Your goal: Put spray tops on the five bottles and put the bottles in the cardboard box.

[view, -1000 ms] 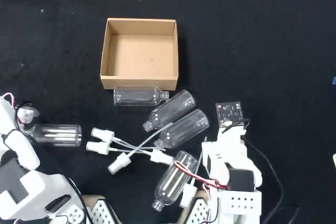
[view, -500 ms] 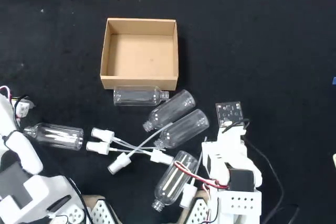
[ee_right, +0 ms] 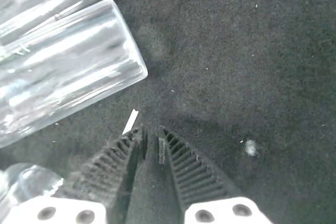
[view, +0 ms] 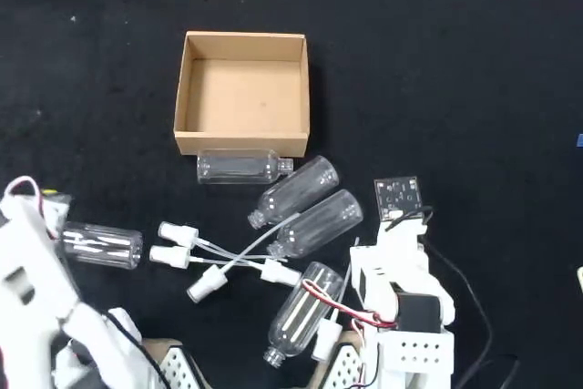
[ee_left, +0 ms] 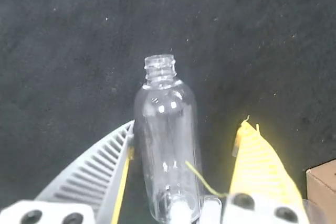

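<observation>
High view: cardboard box (view: 241,93), empty, at 11 o'clock on the table (view: 474,88). One capless bottle (view: 239,168) lies just beside its near wall, two more (view: 296,190) (view: 316,222) lie side by side near centre, and a fourth (view: 301,312) lies at 6 o'clock against the right arm (view: 401,293). The fifth bottle (view: 102,245) lies at 8 o'clock with one end under the left arm (view: 32,266). Four spray tops (view: 178,234) lie loose between the fifth bottle and the centre, their tubes crossed. Left wrist view: left gripper (ee_left: 187,127) released, with its grey finger (ee_left: 100,177) against the fifth bottle (ee_left: 168,145) and its yellow finger (ee_left: 260,171) apart from it. The bottle neck points away from the wrist, and a box corner (ee_left: 323,184) shows at the edge. Right wrist view: right gripper (ee_right: 151,139) clenched on nothing, near the flat base of a bottle (ee_right: 68,72). Risks: the smooth round bottle sits off-centre between the jaws, so closing may roll or squeeze it out. The crossed tubes may drag neighbouring tops when one is lifted. Change: the left arm has swung in from the 9 o'clock edge to cover the bottle end, and the bottle has turned and shifted slightly. The right arm and all else are unmoved.
</observation>
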You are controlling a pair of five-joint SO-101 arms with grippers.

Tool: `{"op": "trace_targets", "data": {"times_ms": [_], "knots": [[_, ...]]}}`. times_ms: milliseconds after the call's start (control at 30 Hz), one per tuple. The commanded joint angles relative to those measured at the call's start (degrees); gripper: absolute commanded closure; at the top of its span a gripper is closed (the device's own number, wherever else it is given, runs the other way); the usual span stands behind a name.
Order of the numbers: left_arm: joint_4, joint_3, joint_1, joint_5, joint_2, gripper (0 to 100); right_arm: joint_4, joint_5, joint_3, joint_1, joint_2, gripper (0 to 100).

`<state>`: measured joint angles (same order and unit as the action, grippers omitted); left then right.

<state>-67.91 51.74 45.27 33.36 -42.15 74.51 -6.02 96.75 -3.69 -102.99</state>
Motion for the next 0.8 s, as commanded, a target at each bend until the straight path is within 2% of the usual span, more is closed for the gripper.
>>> {"op": "trace_targets", "data": {"times_ms": [0,167,300,500,767], "knots": [[3.3,7.2,-0.9,-0.3,-10.3,71,0.3,-0.4,-0.4,-0.9,-5.4,98.7],[4.0,8.3,-1.6,-2.0,-7.2,71,0.3,-0.4,-0.4,-0.9,-5.4,98.7],[8.9,8.3,-1.6,-2.0,1.4,71,0.3,-0.4,-0.4,-0.9,-5.4,98.7],[11.2,1.5,-1.5,1.5,16.4,71,0.3,-0.4,-0.4,-0.9,-5.4,98.7],[12.9,-3.7,-2.0,1.7,27.3,72,0.3,-0.4,-0.4,-0.9,-5.4,98.7]]}}
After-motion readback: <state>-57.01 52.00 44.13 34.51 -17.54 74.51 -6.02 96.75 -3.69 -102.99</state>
